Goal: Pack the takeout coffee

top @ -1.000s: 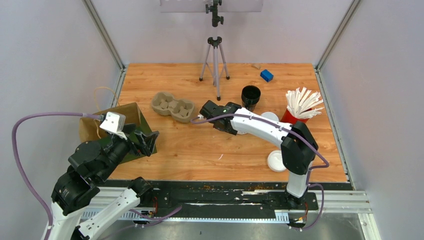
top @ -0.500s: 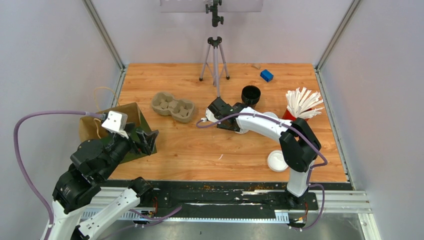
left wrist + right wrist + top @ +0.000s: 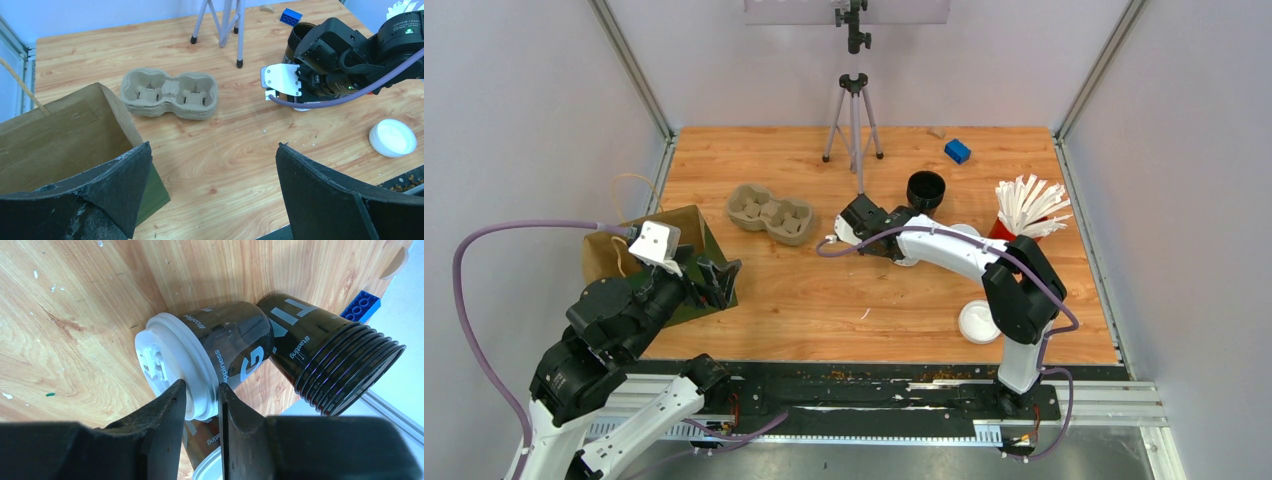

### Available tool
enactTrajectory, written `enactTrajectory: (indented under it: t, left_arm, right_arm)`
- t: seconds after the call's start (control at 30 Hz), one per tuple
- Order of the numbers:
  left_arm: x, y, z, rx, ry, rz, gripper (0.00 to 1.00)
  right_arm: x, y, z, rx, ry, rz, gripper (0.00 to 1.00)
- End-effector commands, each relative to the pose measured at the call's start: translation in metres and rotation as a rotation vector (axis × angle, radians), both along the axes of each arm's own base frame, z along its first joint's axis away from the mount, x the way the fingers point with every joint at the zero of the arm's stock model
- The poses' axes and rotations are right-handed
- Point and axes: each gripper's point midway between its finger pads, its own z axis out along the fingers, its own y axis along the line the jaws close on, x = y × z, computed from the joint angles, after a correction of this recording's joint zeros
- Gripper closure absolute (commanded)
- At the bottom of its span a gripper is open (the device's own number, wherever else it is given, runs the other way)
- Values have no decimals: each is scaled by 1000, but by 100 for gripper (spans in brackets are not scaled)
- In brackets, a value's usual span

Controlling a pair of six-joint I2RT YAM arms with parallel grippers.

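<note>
Two arms are working over the counter point(image 3: 824, 300) in the overhead view. The left hand point(image 3: 711, 274) is hovering to the left of the cup carrier point(image 3: 770, 213), at the mouth of the paper bag point(image 3: 609, 258). The right hand point(image 3: 886, 228) is reaching down just to the right of the carrier, beside the black cup stack point(image 3: 925, 190). Its body is hiding the coffee from above. A loose lid point(image 3: 979, 321) is lying further right of the carrier, on its near side.

From the left wrist, that hand is standing fully released, with nothing between its pads. The bag's open corner is sitting just beside one pad. The carrier is lying beyond it with both wells empty.

From the right wrist, the hand is clenching on the white lid rim of one lidded cup point(image 3: 225, 347), with a finger on either side of the rim. This cup's base is touching the stack's base. The second lidded cup point(image 3: 200, 440) is sitting right beside the fingers.

As I judge it, the hold is taking only the lid, not the cup's body. On lifting, the lid could pop off and the cup could drop or tip. Raising it could also drag the touching stack, or knock the second cup over.
</note>
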Motion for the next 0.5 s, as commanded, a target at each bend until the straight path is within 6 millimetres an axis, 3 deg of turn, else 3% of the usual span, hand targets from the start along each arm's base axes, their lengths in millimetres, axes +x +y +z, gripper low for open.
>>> enactTrajectory:
  t: [0.0, 0.23, 0.47]
  left_arm:
    - [1, 4, 8, 3, -19, 14, 0]
    - [-1, 5, 10, -2, -25, 16, 0]
    - [-2, 4, 10, -16, -24, 14, 0]
  right_arm:
    - [1, 3, 7, 49, -18, -17, 72]
    - [-3, 11, 26, 149, -22, -49, 74]
    - [-21, 34, 53, 398, 32, -105, 76]
